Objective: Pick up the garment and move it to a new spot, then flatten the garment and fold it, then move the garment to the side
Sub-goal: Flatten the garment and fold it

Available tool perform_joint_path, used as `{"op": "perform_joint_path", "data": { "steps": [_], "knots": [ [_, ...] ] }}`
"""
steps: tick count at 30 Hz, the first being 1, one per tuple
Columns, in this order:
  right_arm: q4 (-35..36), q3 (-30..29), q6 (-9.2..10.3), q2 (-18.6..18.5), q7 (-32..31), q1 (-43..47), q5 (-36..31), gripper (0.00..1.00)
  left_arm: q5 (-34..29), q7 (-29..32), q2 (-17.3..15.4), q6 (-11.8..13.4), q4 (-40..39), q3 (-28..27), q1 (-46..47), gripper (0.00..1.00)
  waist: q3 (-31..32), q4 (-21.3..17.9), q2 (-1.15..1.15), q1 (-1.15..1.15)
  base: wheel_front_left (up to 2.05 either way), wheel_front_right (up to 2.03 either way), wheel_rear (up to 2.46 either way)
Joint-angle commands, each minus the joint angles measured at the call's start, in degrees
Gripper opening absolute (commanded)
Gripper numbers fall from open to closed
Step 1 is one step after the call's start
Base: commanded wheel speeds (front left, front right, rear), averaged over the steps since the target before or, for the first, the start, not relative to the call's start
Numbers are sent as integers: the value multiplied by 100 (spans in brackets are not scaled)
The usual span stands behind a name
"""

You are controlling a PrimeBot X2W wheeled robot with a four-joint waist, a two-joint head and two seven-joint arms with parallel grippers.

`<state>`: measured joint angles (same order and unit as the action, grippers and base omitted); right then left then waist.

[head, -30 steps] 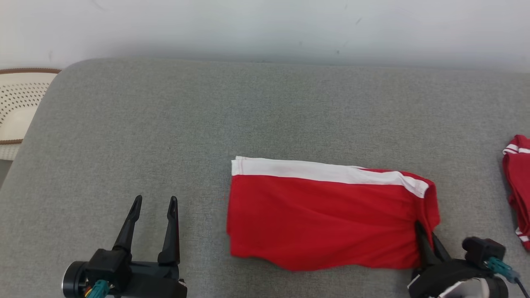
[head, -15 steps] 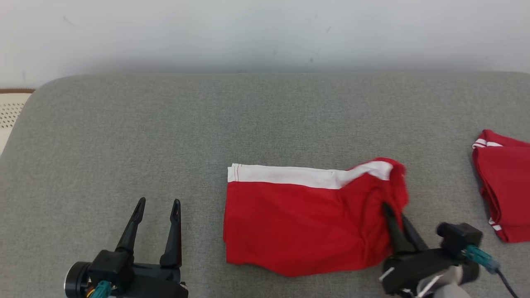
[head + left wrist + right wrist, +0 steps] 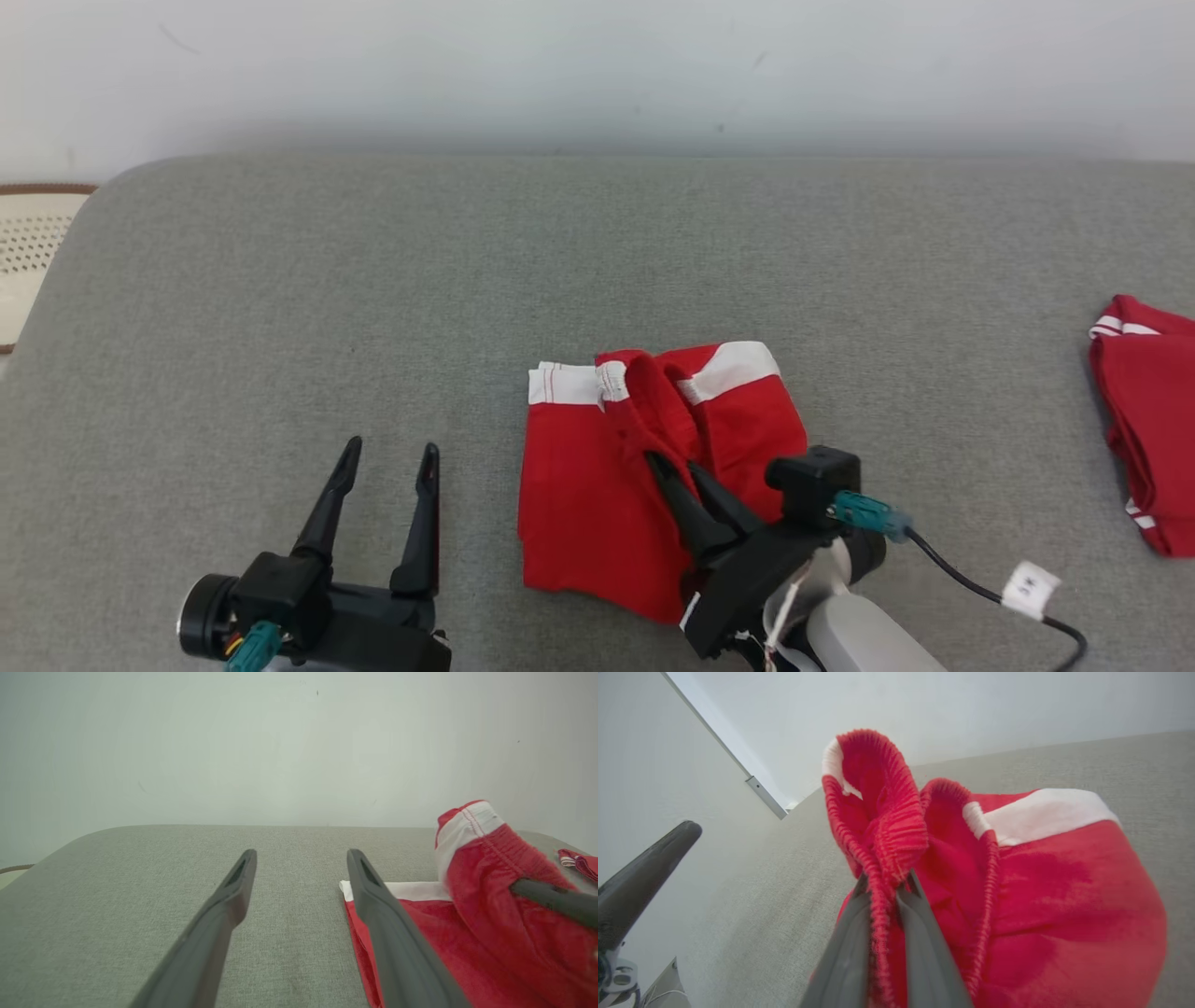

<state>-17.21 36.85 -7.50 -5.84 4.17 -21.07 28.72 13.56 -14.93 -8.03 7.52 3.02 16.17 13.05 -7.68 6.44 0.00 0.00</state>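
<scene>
- The right gripper (image 3: 674,464) is clamped almost closed on the red garment (image 3: 579,504); in the right wrist view the ribbed waistband is pinched between its two fingers (image 3: 850,952) and bunches up just past their tips.
- The part of the cloth in the grip is lifted and folded over toward the left gripper's side; its white band (image 3: 733,366) tilts above the fingertips.
- The rest of the garment lies flat on the grey cushion (image 3: 597,252), under and ahead of the right gripper; how much of the raised fold rests on the flat layer is hard to tell.
- The left gripper (image 3: 391,448) has its fingers spread wide with nothing between them; it sits low over the cushion, just beside the garment's edge and apart from it.
- In the left wrist view the garment's white-banded corner shows just beyond the right-hand finger.
- A second red garment (image 3: 1144,420) lies well out to the right gripper's far side.
- A cream perforated object (image 3: 28,252) sits beyond the cushion's edge, outward of the left gripper.
</scene>
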Motion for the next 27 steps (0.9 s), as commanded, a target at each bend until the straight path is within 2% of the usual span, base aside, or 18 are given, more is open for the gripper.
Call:
{"op": "perform_joint_path", "data": {
  "steps": [1,7,9,10,15,21,27],
  "knots": [
    [-276,96,2,57,30,-185,41,0,-68,-21,35,-26,34,28,59,100,-82,135,0,0,0,0,0],
    [-1170,265,2,186,243,-604,182,0,-96,-21,133,-70,80,96,158,100,-188,312,0,0,0,0,0],
    [-1431,305,2,232,331,-743,235,43,-110,-21,156,-75,82,103,181,100,-226,341,0,0,0,0,0],
    [-1543,340,2,254,371,-808,285,100,-124,-21,165,-79,84,102,192,100,-246,346,0,0,0,0,0],
    [-1797,634,2,298,523,-1035,472,100,-154,-21,186,-101,88,96,209,100,-318,313,0,0,0,0,0],
    [-1607,1278,2,296,634,-1175,702,100,-208,-21,214,-133,131,108,250,100,-366,252,0,0,0,0,0],
    [-1231,1479,2,297,780,-1221,699,100,-243,-21,224,-159,139,67,270,100,-361,185,0,0,0,0,0]
  ]
}}
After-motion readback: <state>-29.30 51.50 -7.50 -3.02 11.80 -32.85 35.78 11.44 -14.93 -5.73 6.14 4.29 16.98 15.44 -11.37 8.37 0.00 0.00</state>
